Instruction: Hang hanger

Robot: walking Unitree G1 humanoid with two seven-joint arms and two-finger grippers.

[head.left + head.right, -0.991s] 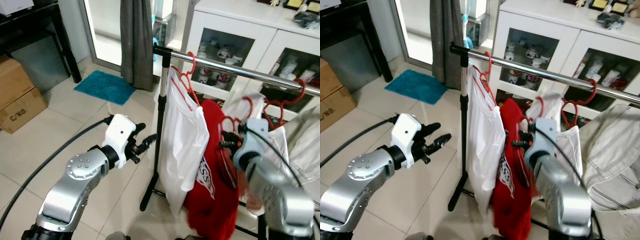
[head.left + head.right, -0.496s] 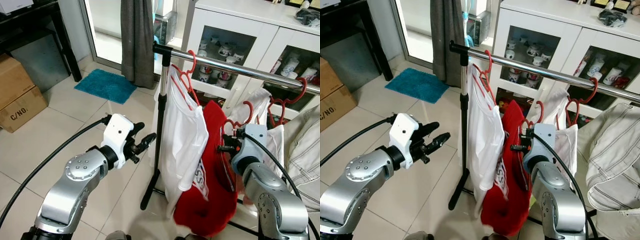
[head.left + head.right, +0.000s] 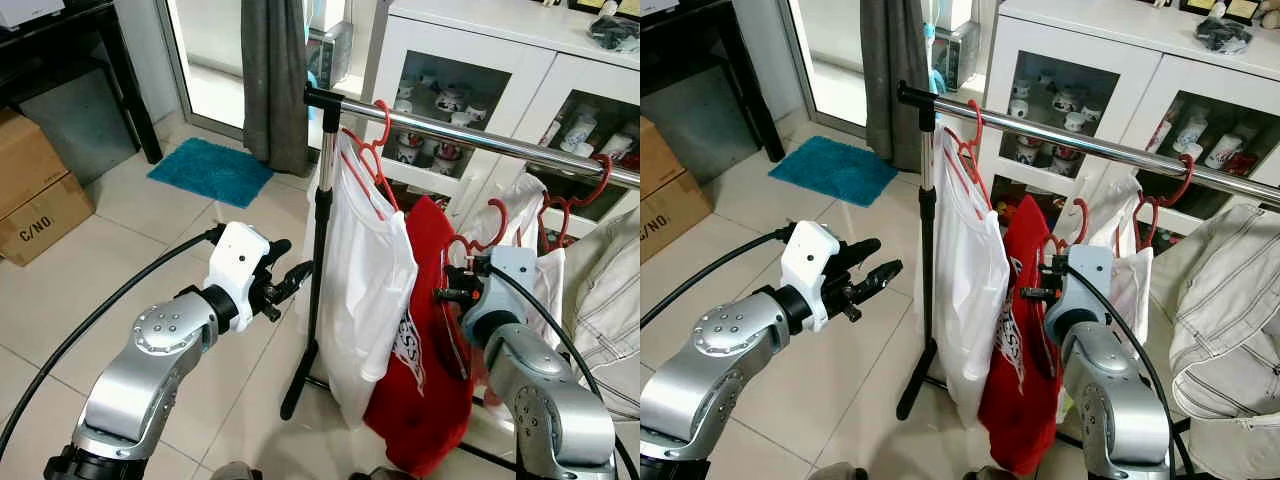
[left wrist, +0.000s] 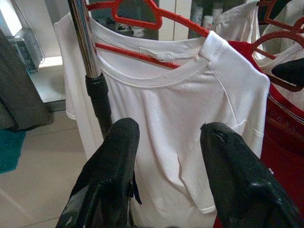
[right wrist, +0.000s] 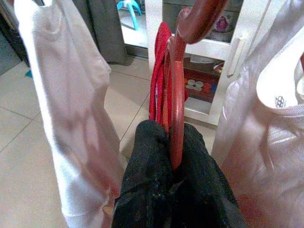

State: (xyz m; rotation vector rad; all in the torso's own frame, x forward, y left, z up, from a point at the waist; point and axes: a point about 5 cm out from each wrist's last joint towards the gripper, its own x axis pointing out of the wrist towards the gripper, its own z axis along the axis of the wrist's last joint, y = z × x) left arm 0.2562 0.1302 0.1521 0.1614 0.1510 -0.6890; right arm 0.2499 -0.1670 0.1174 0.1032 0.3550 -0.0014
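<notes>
the left end effector (image 3: 285, 283) floats with its two black fingers (image 4: 111, 161) spread apart and nothing between them, aimed at the upright pole (image 3: 318, 230) of the clothes rack and the white shirt (image 3: 365, 290) just beyond it. it touches neither. judging by that pose, it is parked clear of the work so the other arm has room, though it could steady the shirt if needed.

just past its fingertips the white shirt hangs from a red hanger (image 3: 370, 150) already hooked on the chrome rail (image 3: 470, 138), near the rail's end.

further right, the right end effector (image 3: 455, 292) is clamped on the task's hanger (image 5: 176, 95), a red one carrying a red shirt (image 3: 425, 350). the wrist view shows the fingers pinched on the hanger's neck just below the hook, a hold that leaves the hook free to go over the rail. the hook sits above the end effector and well below the rail, so the hanger is not yet hung; a lift toward the gap beside the white shirt looks to be what remains.

beside this end effector, on its far side, another white garment (image 3: 530, 250) hangs on a third red hanger (image 3: 575, 200).

count: three red hangers, two on the rail and one in hand; two white garments, one red shirt, one rail.
</notes>
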